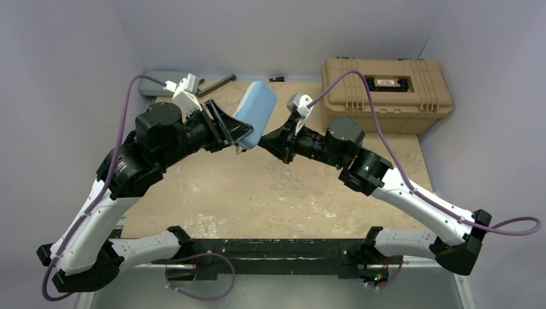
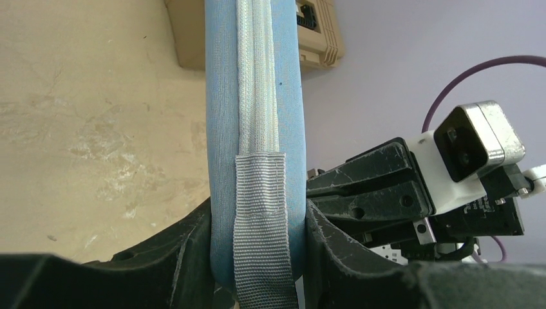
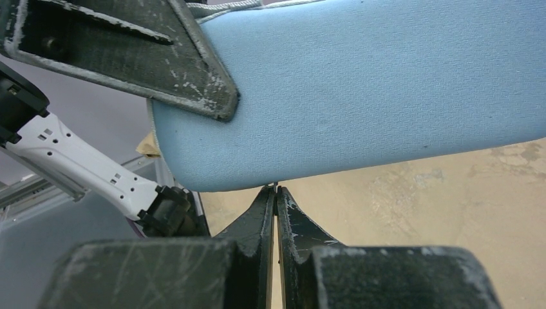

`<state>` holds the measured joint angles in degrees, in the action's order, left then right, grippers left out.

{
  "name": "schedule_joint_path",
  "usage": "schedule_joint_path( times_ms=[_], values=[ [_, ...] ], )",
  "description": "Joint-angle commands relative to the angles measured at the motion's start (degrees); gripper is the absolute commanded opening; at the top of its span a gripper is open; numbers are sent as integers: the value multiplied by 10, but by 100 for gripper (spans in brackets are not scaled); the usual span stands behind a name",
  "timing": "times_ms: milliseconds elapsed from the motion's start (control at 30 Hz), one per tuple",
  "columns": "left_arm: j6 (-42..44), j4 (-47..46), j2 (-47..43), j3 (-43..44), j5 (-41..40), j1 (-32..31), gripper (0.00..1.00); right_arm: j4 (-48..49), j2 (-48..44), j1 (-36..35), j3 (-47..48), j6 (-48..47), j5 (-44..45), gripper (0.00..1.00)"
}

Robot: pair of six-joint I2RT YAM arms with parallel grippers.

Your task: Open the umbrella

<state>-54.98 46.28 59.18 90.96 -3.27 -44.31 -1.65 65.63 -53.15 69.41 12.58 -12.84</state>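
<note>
Umbrella hard to make out, perhaps inside the blue pouch, left fingers (image 1: pixel 222 123) clamped on the pouch (image 1: pixel 257 108) held above the worktop, right fingers (image 3: pixel 261 219) pressed together, touching its lower edge.

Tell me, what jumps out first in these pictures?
A blue fabric pouch held in mid-air above the table, clamped in the left jaws, with the right jaws pinched shut at its edge. Behind, at the far right corner, sits a tan toolbox.
</note>
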Motion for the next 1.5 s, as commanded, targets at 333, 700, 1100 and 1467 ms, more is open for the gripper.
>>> schedule_joint_path(
  times_ms=[333,700,1100,1467],
  values=[
    [43,-6,-41,19,70,-1,0,-14,-13,21,-3,16,53,0],
    [53,42,-52,40,52,-1,0,-18,-24,23,-14,1,52,0],
    [35,41,-46,66,16,-1,0,29,-128,23,-127,-138,-32,69],
    [23,27,-31,67,52,-1,0,146,-74,23,-116,-146,-4,65]
  ],
)
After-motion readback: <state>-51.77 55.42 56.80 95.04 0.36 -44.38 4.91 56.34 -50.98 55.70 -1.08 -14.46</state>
